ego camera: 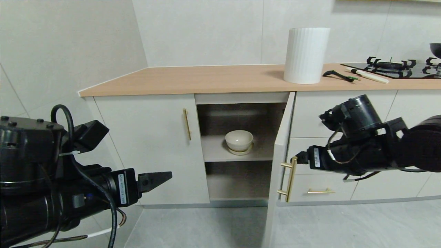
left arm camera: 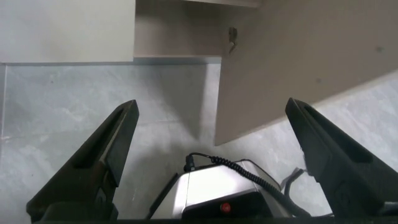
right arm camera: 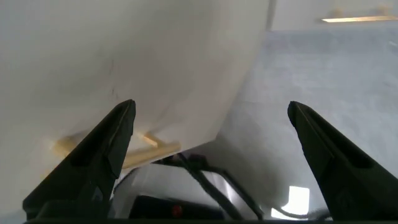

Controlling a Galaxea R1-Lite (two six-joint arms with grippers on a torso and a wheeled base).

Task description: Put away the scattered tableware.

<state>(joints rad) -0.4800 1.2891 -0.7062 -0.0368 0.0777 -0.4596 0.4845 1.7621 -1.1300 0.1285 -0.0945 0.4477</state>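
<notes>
The bowl point(ego camera: 239, 139) sits on a small plate point(ego camera: 240, 152) on the middle shelf point(ego camera: 215, 151) of the open cabinet, so that part of the tidying looks done. Your trouble is likely to come from what surrounds it. The cabinet door point(ego camera: 280, 148) stands swung out toward you, edge-on, just right of the opening. Your right hand point(ego camera: 300, 157) hangs with its fingers spread wide and grasping nothing, just beside the brass handle point(ego camera: 290, 179); whether the fingers straddle the bar is unclear. If you drive forward from there, one finger could snag the bar or shove the door, swinging it across the opening or knocking it against the drawers to its right. Your left hand point(ego camera: 156, 179) is also released and empty, low and to the left in front of the shut door. Sending it into the cabinet carelessly could clip the bowl and slide it off its plate. On the surface point(ego camera: 206, 79) at far right, beside the white ribbed container point(ego camera: 306, 55), lie a black-handled utensil point(ego camera: 336, 74) and a pale one point(ego camera: 370, 76); if you close up now, I judge those get left out.
</notes>
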